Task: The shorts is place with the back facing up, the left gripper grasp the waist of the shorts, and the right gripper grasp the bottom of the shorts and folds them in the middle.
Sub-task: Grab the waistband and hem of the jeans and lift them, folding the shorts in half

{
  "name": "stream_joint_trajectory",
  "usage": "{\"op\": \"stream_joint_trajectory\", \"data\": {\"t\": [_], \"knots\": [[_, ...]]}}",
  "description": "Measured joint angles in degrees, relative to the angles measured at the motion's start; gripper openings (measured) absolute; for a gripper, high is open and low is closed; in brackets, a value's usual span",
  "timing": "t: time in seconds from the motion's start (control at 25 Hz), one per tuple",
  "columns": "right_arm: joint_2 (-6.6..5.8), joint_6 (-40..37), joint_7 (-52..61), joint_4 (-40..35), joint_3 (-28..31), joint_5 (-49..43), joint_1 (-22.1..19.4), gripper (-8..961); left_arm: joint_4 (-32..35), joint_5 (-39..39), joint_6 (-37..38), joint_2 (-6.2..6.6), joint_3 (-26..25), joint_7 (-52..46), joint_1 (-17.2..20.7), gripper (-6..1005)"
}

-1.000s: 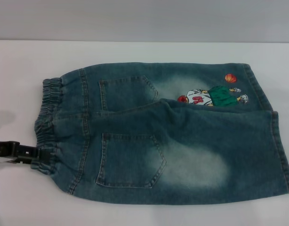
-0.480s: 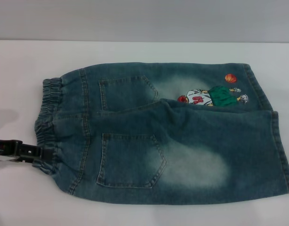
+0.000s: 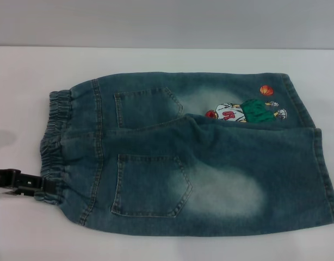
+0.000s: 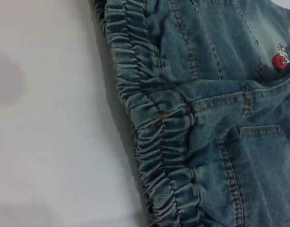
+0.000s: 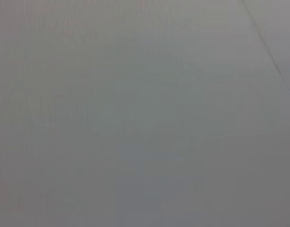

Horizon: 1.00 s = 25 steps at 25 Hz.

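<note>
White counter [image 3: 172,60], pale grey wall behind it.

Head view: the shorts [image 3: 210,163] lie flat, back up, across the middle of the counter. The waist of the shorts [image 3: 55,141], gathered and ruffled, is the left end; the bottom of the shorts [image 3: 322,163], straight stitched hems, is the right end. Two patch pockets, pale washed patches, and a cartoon basketball-player print [image 3: 246,109] on the far leg. My left pincer [image 3: 42,184] is at the near-left corner, its tips at the waistband's edge. Whether it has clenched on the cloth, I cannot tell. My right pincer is not in view.

Left wrist view: the waistband ruffles and centre back seam fill the picture, bare counter beside them. My own fingers do not show.

Right wrist view: plain grey surface only.

Judgement: the denim looks soft but thick, moderately heavy, not slippery. The bunched elastic should give a secure bite; the hems are best taken at the stitched edge.
</note>
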Motion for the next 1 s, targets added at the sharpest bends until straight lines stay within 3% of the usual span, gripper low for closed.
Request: {"op": "stream_joint_trajectory", "data": {"t": [1.0], "knots": [[-0.02, 0.2, -0.2, 0.1, 0.1, 0.3, 0.1, 470, 0.1, 0.7, -1.1, -0.70, -0.5, 0.0, -1.0, 710]]}}
